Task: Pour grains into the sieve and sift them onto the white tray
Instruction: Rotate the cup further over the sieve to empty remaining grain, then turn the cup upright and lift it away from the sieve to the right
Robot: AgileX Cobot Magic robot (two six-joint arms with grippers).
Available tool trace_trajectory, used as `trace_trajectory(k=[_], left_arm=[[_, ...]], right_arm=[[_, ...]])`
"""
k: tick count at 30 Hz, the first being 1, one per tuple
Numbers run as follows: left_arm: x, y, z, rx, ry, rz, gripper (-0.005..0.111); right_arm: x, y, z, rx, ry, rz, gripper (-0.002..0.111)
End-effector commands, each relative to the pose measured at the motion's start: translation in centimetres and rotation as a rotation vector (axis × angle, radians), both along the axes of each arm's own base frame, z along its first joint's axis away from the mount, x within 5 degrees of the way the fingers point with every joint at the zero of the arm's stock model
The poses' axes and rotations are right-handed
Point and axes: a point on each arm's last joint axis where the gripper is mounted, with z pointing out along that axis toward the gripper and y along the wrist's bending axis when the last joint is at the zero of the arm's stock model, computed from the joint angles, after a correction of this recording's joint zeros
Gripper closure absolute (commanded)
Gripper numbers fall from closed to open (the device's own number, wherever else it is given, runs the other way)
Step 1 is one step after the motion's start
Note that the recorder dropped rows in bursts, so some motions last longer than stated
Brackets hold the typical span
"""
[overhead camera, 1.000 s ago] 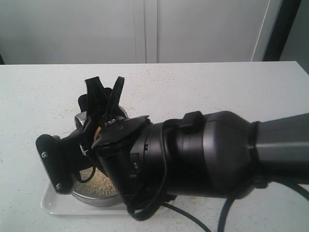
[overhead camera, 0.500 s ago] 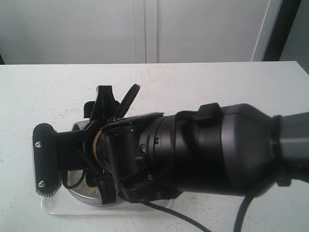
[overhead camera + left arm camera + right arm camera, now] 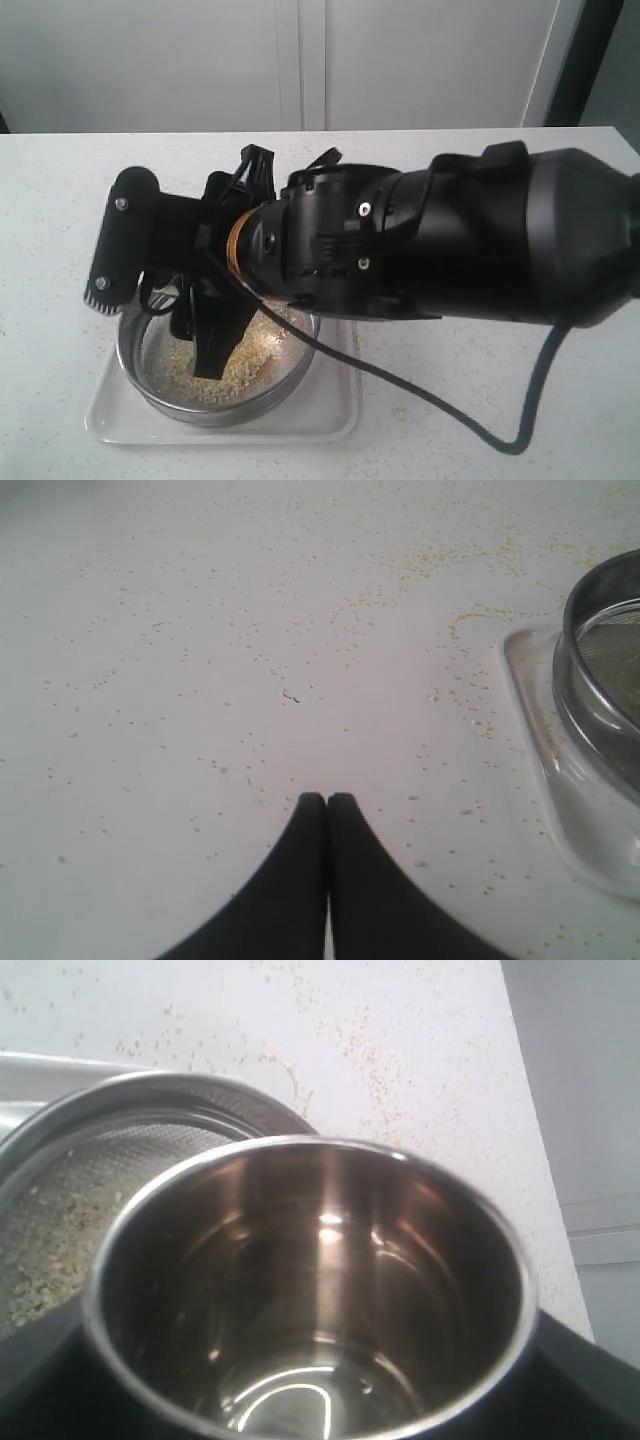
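Holding empty cup (image 3: 310, 1260) over sieve (image 3: 270, 397) — grains (image 3: 237, 380) inside.

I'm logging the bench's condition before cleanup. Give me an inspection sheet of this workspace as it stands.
Surface: white speckled table.
Job's things: sieve sits on the white tray; grains lie on its mesh.
Clutter: stray grains scattered on the table beside the tray.
Claws: right claw shut on a steel cup over the sieve, cup looks empty; left claw shut, holding nothing, over the table near the tray.
Cables: black cable loops from the right arm across the table.
Surroundings: white cabinet doors behind; dark upright strip at far right.
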Motion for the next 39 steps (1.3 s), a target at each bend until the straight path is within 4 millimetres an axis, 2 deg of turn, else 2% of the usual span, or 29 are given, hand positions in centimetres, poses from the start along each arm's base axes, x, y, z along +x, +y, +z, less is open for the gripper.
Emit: trace_trajectory(k=[1,6,11,22,31,39], left_arm=[[0.0,0.0,-0.1,-0.018,0.000,0.005,0.107],[0.0,0.0,-0.1,-0.018,0.000,0.005,0.107],[0.0,0.0,-0.1,-0.018,0.000,0.005,0.107],[0.0,0.0,-0.1,-0.018,0.000,0.005,0.107],[0.0,0.0,-0.1,-0.018,0.000,0.005,0.107],[0.0,0.0,-0.1,-0.018,0.000,0.005,0.107]], right_arm=[[0.7,-1.1,1.1,0.075,0.040,-0.065,0.108],[1.7,-2.5,1.2,0.084,0.090,-0.153,0.108],[2.1,-3.2,1.3,0.074,0.127,-0.146,0.108],[2.0,-4.5,3.4,0.180,0.176,-0.174,0.108],[4.2,-6.6,3.5,0.290,0.276,-0.240,0.108],[5.8,-8.4,3.8,0.395,0.361,-0.227,0.108]])
